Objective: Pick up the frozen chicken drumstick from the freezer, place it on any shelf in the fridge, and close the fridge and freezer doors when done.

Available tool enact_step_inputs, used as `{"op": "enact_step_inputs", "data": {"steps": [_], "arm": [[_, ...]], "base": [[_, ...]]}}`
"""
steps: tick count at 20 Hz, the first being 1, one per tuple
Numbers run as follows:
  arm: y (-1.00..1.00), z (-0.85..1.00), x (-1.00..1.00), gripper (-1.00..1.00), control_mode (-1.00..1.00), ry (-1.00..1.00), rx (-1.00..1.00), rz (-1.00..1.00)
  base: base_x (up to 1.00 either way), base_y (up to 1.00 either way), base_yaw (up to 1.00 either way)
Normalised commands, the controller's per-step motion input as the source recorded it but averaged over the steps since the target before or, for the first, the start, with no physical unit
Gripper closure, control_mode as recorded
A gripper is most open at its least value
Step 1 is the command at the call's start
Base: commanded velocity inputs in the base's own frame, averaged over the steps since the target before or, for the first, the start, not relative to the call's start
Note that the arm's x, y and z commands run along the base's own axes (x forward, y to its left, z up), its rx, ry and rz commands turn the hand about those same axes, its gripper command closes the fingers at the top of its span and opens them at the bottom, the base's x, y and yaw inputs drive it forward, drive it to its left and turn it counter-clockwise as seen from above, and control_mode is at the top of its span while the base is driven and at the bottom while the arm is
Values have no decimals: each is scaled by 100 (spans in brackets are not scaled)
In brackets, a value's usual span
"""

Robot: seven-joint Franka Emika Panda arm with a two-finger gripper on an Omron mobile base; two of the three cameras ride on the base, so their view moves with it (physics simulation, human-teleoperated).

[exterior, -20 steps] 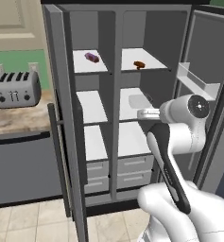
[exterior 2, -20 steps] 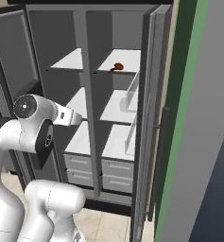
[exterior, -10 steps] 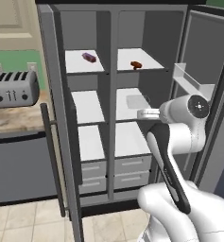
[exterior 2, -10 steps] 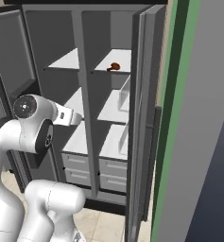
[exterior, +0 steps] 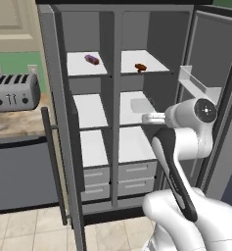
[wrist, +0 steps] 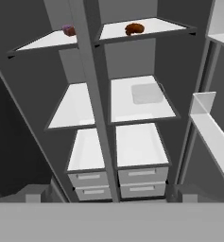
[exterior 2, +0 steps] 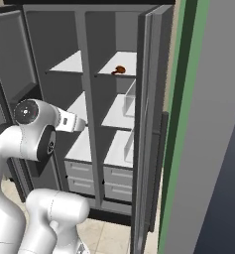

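Left base view: both doors stand open, a purple item lies on the fridge top shelf and the brown drumstick on the freezer top shelf. Right base view — the drumstick sits on that same shelf. Hand view: the gripper hangs before the compartments — jaws spread wide, holding nothing.

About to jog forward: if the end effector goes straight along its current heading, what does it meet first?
Probably the grey centre divider between the freezer and fridge, near the lower shelves and drawers. The open end effector points about there in the hand view; depth is unclear, and nothing looks nearer.
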Motion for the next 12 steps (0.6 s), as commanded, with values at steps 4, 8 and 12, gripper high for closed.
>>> {"op": "enact_step_inputs", "data": {"steps": [4, 8, 12], "arm": [[0, 0, 0, -100, 100, 0, 0, 0], [0, 0, 0, -100, 100, 0, 0, 0], [0, -3, 0, -100, -100, 0, 0, 0]], "base": [[3, 0, 0], [2, 0, 0], [0, 0, 0]]}}
